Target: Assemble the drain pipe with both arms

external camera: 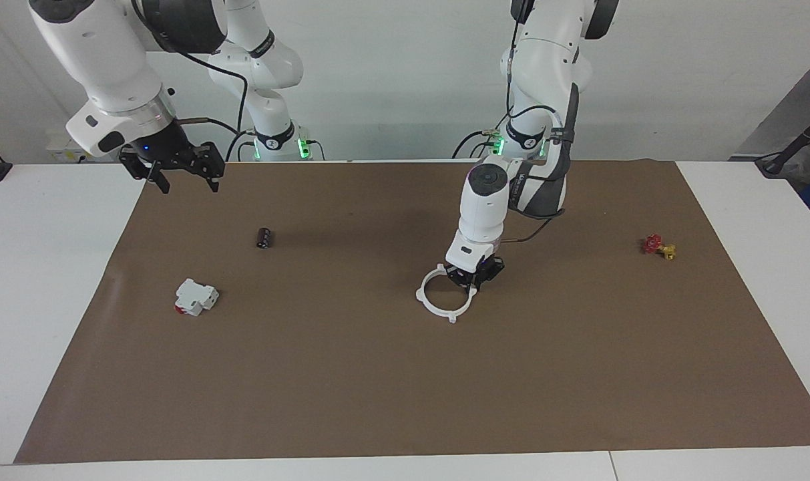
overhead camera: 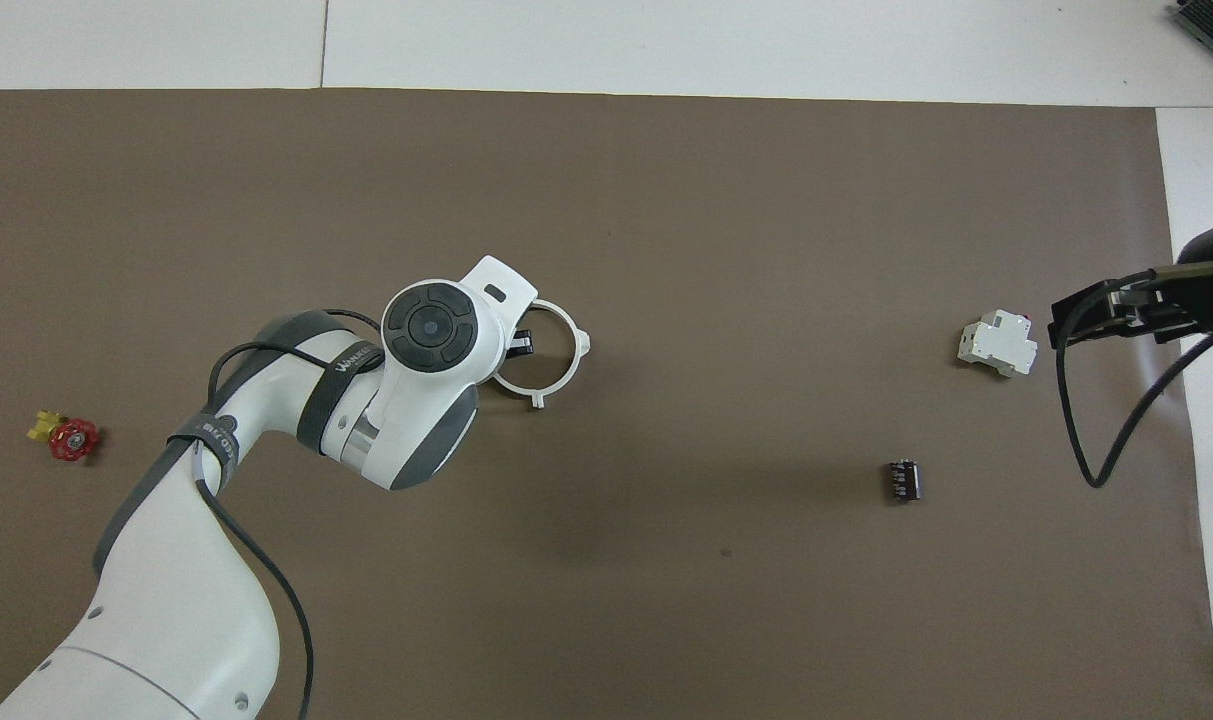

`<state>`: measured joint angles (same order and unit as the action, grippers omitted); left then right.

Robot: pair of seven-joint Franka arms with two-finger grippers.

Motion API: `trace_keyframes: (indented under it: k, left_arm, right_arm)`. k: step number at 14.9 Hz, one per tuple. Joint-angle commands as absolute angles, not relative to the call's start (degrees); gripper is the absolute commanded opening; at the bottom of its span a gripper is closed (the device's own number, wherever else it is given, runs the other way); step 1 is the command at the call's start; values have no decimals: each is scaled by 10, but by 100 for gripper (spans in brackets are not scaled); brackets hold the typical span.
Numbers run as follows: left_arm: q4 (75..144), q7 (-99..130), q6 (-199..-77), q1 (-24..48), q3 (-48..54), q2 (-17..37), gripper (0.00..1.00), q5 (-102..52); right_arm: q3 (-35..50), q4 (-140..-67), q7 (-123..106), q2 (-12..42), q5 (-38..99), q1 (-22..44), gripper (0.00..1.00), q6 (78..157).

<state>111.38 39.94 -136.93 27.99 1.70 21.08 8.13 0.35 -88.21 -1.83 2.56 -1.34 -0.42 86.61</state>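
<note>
The drain pipe (external camera: 435,311) is a thin white ring with small tabs, lying on the brown mat (external camera: 351,374) near the middle. It also shows in the overhead view (overhead camera: 573,352). My left gripper (external camera: 473,277) is down at the ring's edge toward the left arm's end, shut on its rim, with one black finger inside the ring (overhead camera: 521,343). My right gripper (external camera: 181,177) is open and empty, raised over the mat's edge at the right arm's end; it shows in the overhead view (overhead camera: 1106,315) too.
A blocky white-and-red part (external camera: 195,296) (overhead camera: 996,345) lies toward the right arm's end. A small black cylinder (external camera: 264,237) (overhead camera: 903,480) lies nearer to the robots than that part. A red-and-yellow valve piece (external camera: 658,246) (overhead camera: 66,437) lies toward the left arm's end.
</note>
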Motion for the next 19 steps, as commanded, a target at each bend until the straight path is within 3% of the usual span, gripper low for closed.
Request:
trace_keyframes:
  k: [1,7,8,9,10,12,19]
  left_arm:
    - [1141,409,-1379,294,11,205,0,95]
    - [1137,410,-1385,293,11,206,0,94]
    - [1134,408,-1386,291,11,207,33,94]
    - [1134,403,-1395,290,11,208,94,94]
    - [1134,401,-1398,291,11,208,100,94]
    - [1134,402,-1394,290,11,202,100,94]
    - [1134,354,-1349,222,12,96,100,94]
  right_arm:
    - [9,-908,-36,8,-4,-18,93,887]
    - [9,-907,-35,8,-4,-18,99,886]
    - [9,-907,-35,8,-4,-18,99,886]
    - [9,-906,-34,8,-4,-18,99,886]
    - [9,-906,-33,9,-4,-18,99,886]
    - [9,-906,-33,9,-4,-18,99,886]
    - [9,-904,-33,9,-4,-18,99,886]
